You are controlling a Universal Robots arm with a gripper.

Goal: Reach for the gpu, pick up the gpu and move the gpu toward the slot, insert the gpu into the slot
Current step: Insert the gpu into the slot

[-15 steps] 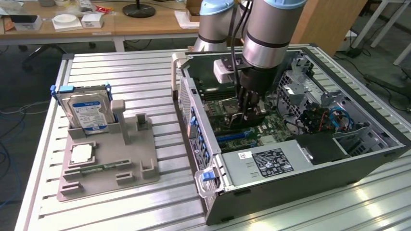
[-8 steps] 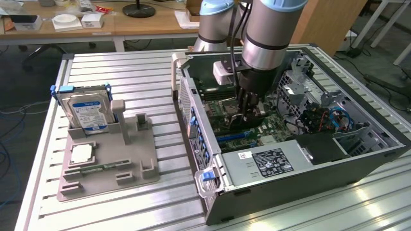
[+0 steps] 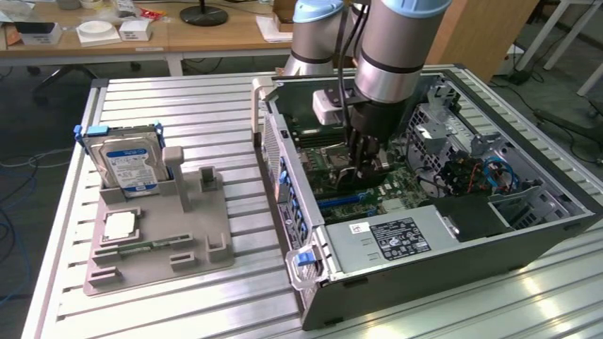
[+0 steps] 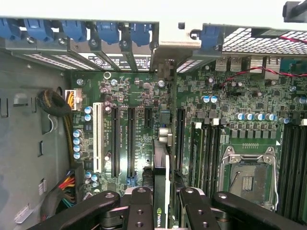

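While the arm hangs down inside the open computer case (image 3: 556,219), you have the gpu (image 4: 160,191) pinched edge-on in the end effector (image 4: 162,203), its black fingers (image 4: 139,208) closed on the card from either side. That is a real grip on the card, not a bare close.

What matters for you now: the card sits directly under the end effector, standing on its thin edge, and its long axis runs straight away from the wrist camera toward the row of blue clips at the case's rear wall. On the green motherboard (image 4: 240,103) the long connector strips run that same way, so card and strips look parallel. The card's far end lies between two of those dark strips, and I cannot tell whether its lower edge is touching any of them.

The exterior view gives you what the wrist cannot: the end effector (image 3: 366,164) low over the board, and a blue slot (image 3: 341,201) just beside it. The wrist view gives you the alignment.
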